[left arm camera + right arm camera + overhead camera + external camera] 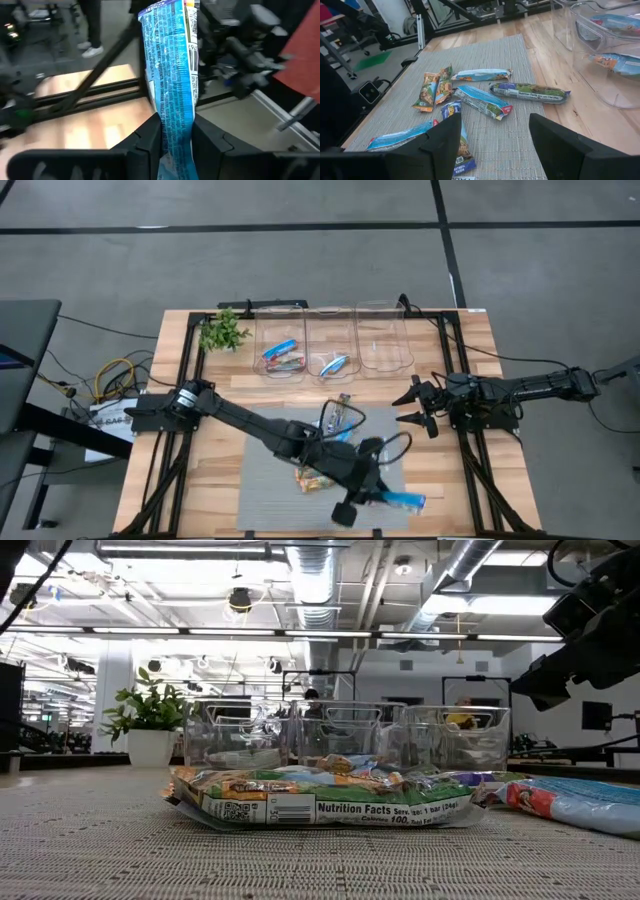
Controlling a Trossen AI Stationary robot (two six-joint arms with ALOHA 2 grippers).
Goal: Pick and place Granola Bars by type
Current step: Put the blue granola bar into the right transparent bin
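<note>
Nearest us, our left gripper (175, 137) clamps a blue bar (172, 75) above the grey mat (270, 480), lifted for sorting. Loose bars (485, 100) wait there. Farther off, our right gripper (415, 408) waits open near three clear bins (385, 360).

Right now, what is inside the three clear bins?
The left bin holds blue and red-wrapped bars, the middle bin one silver-blue bar, and the right bin nothing visible. Anything under those bars is covered.

Lighting: bright, even, from ceiling strip lights (300, 632) | Shadows: soft | Blur: left wrist background smeared
</note>
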